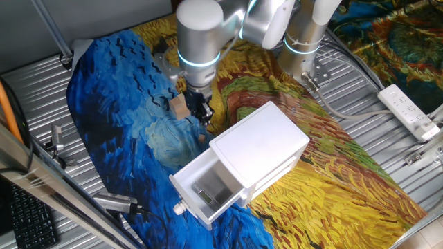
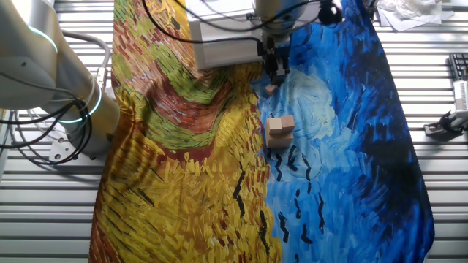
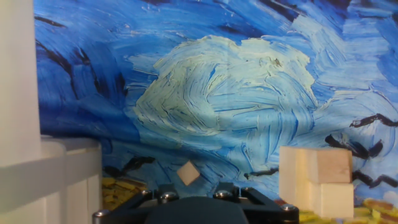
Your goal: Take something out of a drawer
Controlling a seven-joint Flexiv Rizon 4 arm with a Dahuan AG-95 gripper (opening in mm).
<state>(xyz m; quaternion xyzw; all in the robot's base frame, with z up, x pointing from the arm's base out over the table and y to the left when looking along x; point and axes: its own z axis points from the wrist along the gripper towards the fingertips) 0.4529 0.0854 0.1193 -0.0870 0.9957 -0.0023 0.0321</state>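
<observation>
The white cabinet stands on the painted cloth with its drawer pulled open, knob at the front. A greyish shape lies inside the drawer; I cannot tell what it is. My gripper hangs over the blue cloth just beside the cabinet, also seen in the other fixed view. Its jaws stand apart and hold nothing. A small wooden cube lies right under it. A stack of wooden blocks sits a little further off. The gripper's two fingers show at the bottom of the hand view.
A white power strip lies on the metal table at the right. Metal tools and a keyboard are at the left edge. The arm's base stands beside the cloth. The cabinet wall is close on the hand's left.
</observation>
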